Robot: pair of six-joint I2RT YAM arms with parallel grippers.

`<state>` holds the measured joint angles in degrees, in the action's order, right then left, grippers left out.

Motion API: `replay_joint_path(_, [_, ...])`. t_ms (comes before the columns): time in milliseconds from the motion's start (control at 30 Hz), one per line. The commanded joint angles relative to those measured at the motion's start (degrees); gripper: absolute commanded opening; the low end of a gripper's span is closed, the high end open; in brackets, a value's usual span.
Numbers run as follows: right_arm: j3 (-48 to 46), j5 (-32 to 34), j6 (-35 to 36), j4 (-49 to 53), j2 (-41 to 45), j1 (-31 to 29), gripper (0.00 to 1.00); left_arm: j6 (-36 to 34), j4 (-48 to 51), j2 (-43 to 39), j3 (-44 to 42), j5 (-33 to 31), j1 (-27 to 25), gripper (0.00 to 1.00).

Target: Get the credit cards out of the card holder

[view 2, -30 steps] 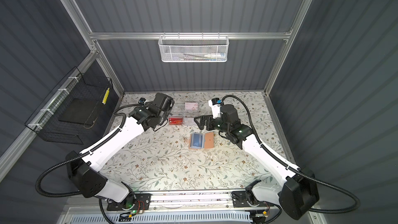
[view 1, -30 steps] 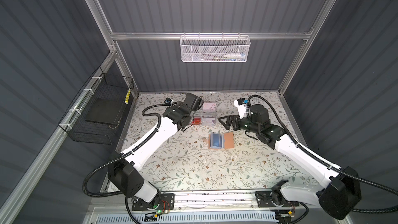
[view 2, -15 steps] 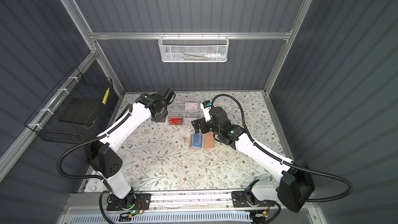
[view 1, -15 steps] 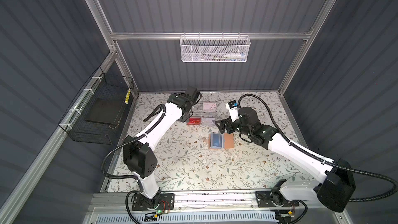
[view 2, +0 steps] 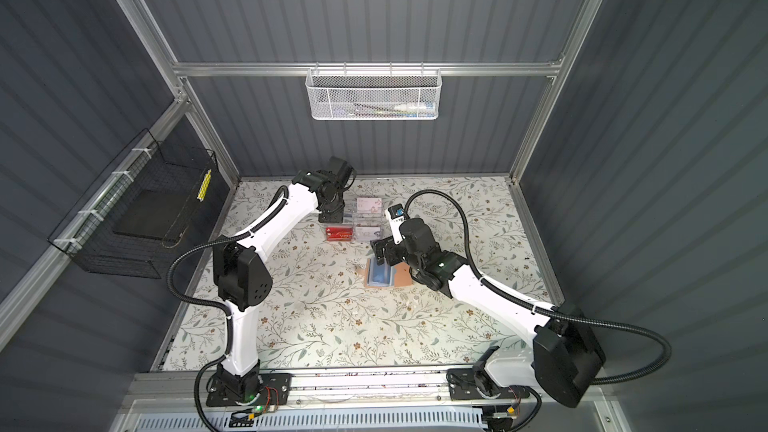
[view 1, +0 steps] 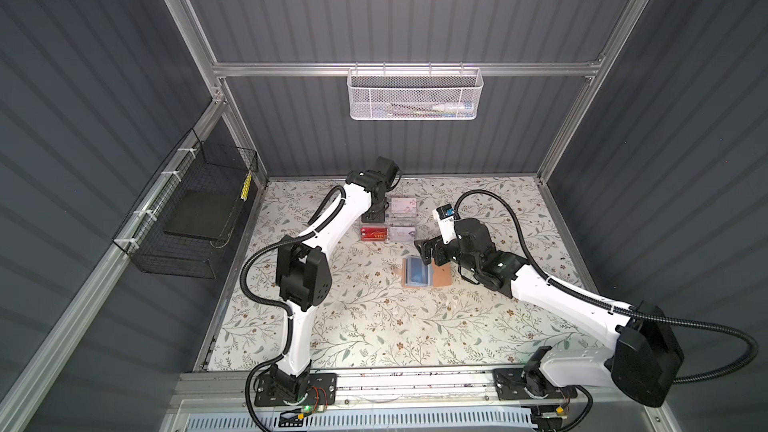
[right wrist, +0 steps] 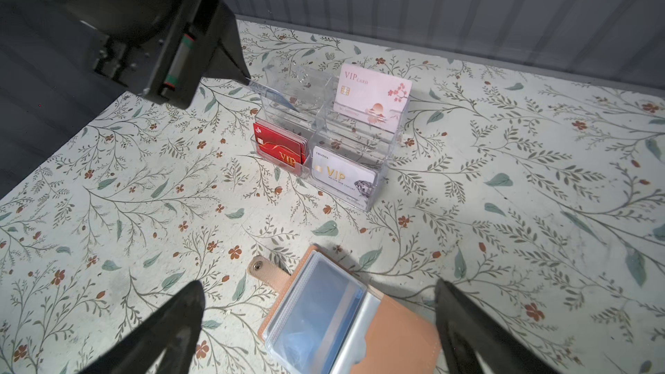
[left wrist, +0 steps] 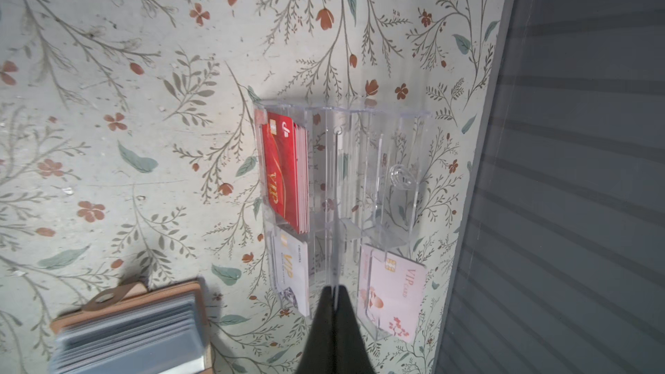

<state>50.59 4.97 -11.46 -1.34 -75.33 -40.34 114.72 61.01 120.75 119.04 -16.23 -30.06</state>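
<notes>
My left gripper [right wrist: 241, 77] has swung to the far-left pocket of the clear box [right wrist: 394, 134], clamped on a blue card [right wrist: 275, 97]. My right gripper [right wrist: 318, 285] has come in, jaws apart, over the open card holder [right wrist: 403, 325] mid-table, so I judge it ready for the next card.

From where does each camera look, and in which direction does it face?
Both top views: high above the arm bases, looking down at the table, left arm, right arm.
Left wrist: above the acrylic box, looking down; shut left fingers.
Right wrist: low over the card holder, facing the box; open right fingers, left fingers pinching a blue card.
Shared: both wrist views show box and card holder.
</notes>
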Motion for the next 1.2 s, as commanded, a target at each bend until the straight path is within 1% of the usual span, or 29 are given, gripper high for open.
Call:
replay_joint_path(0, [-0.91,1.89,0.83,-2.9,-0.84,-0.27,0.99,1.28,2.58,0.96,1.08,1.55,0.71,0.0])
replay_joint_path(167, [-0.66,0.95,0.39,-2.7,-1.75,-0.29,0.99,2.3,-0.69,2.18,-0.67,3.24,1.54,0.0])
replay_joint_path(367, [-0.53,0.52,0.3,-2.94,-2.37,-0.27,0.99,1.83,-0.71,5.67,2.33,4.0,2.62,0.0])
replay_joint_path(500, [-0.41,0.28,0.21,-2.96,-2.71,-0.27,0.99,1.74,-2.4,6.9,2.17,2.73,3.3,0.0])
replay_joint_path(567, [-0.24,0.3,0.21,-2.66,-2.72,-0.27,0.99,0.42,-2.58,7.3,2.22,2.5,3.59,0.0])
replay_joint_path(633, [-0.06,0.06,0.12,-2.58,-2.72,-0.27,0.99,0.19,-2.57,7.4,1.88,1.92,3.65,0.0])
replay_joint_path(733, [-0.13,0.09,-0.05,-2.66,-2.77,-0.27,0.99,-0.34,-5.49,7.62,0.65,2.72,3.88,0.0])
replay_joint_path(1167, [-0.14,-0.05,-0.32,-2.83,-3.24,-0.29,0.99,-1.77,-7.22,7.42,-1.75,3.92,4.66,0.0])
